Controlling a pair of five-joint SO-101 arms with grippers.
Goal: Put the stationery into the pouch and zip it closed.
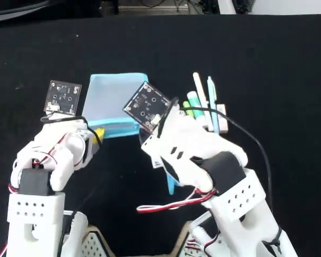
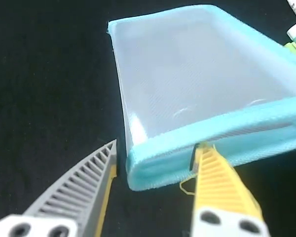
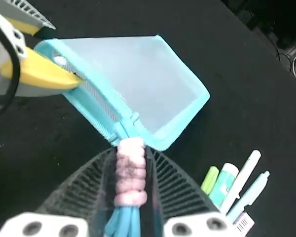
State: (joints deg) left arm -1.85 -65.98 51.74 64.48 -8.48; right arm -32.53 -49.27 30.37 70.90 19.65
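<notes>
High view: a pale blue pouch (image 1: 115, 99) is held tilted over the black counter (image 1: 267, 64). The right arm's wrist board (image 1: 148, 107) covers the pouch's near-right corner, so the right claw's tips are hidden under it. The left claw (image 1: 96, 133) is at the pouch's near-left corner. Just a yellow tip shows, and how far open it is can't be told from here. The stationery (image 1: 203, 101) (white pen, light blue pen, green & teal markers) lies bunched on the counter just beside the pouch's right side, outside it. A blue strip (image 1: 170, 184) pokes out from under the right arm, on the near side of the pouch; hard to make out what it is.

Left wrist view: the left claw (image 2: 158, 145) is part open. Its yellow finger (image 2: 219, 182) touches the pouch's (image 2: 197, 74) zip edge, tip at a dark gap in it. The grey finger (image 2: 84, 187) is off the pouch, apart from it. The pouch corner sits btw the two. The pouch's right side is cut off by the frame.

Right wrist view: the right claw (image 3: 132, 153) is clamped on a pink cord pull (image 3: 130, 175) tied at the pouch's (image 3: 138, 79) corner, w/ blue cords running back btw its fingers. At the other end of the zip edge the yellow finger's tip sits in the pouch mouth. The stationery (image 3: 232, 185) lies near the pouch. A barcode tag (image 3: 244, 224) next to it is cut off at the frame edge.
</notes>
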